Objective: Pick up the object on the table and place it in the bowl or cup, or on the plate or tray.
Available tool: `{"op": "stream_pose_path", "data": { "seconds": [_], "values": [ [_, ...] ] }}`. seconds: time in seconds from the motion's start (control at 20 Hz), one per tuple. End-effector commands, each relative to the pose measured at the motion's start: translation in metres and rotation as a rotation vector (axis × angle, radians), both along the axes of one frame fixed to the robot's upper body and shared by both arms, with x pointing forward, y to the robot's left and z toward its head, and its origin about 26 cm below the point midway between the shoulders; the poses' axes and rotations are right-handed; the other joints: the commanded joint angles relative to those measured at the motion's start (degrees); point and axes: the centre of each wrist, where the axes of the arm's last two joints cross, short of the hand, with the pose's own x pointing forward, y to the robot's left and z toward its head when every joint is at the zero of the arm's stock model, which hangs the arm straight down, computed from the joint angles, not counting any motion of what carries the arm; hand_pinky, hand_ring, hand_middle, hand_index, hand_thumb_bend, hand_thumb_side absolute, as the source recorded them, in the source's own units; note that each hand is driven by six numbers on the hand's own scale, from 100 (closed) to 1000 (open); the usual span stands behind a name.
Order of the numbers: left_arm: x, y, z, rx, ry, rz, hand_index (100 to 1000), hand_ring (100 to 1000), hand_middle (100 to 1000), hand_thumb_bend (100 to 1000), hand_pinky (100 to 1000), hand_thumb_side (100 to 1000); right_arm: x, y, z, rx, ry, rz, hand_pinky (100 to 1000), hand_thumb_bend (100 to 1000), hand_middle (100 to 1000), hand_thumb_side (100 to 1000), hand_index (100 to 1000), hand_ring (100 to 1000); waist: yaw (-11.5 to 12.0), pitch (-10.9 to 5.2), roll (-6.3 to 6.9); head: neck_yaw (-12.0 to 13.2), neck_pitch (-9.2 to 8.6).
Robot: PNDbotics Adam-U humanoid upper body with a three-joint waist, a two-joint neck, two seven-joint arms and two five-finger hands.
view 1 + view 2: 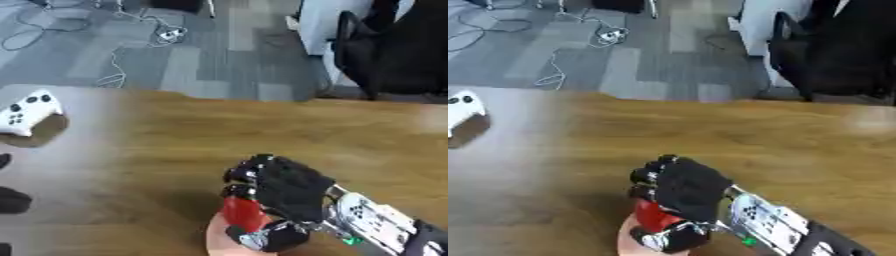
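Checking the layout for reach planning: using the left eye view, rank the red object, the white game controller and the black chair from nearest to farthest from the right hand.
1. Red object: in the right hand, fingers curled round it, over something pinkish at the bottom edge.
2. White game controller: at the table's left edge.
3. Black chair: beyond the table, upper right, on the floor.

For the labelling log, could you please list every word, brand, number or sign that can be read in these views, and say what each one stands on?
None can be read.
White game controller at the table's left edge: dark buttons only, any marks on them too blurred to read.
Red object in the right hand, fingers curled round it: no label shows.
White forearm panel: dark dots, no legible text.
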Motion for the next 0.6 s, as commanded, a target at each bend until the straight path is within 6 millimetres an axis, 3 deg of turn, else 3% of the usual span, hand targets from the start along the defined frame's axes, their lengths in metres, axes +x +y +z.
{"op": "stream_pose_path", "data": {
  "seconds": [0.05, 0.3, 0.6],
  "values": [
    [-0.002, 0.003, 0.008, 0.014, -0.031, 0.005, 737, 1000, 638, 100, 718, 695, -0.003, -0.009, 0.010, 0.001, -0.041, -0.021, 633, 368, 756, 703, 784, 721, -0.2, -0.71, 0.47, 0.3, -0.44],
    [-0.004, 0.007, 0.005, 0.014, -0.024, 0.029, 736, 1000, 638, 100, 718, 694, -0.006, -0.025, 0.002, 0.042, -0.028, -0.080, 608, 412, 754, 678, 786, 701, -1.3, -1.13, 0.52, 1.7, 0.01],
    [-0.006, 0.012, -0.001, -0.005, -0.002, 0.067, 745, 1000, 638, 100, 720, 698, -0.014, -0.048, -0.015, 0.244, 0.077, -0.211, 577, 465, 754, 662, 790, 679, -3.1, -1.98, 0.95, 4.5, -0.27]
  ]
}}
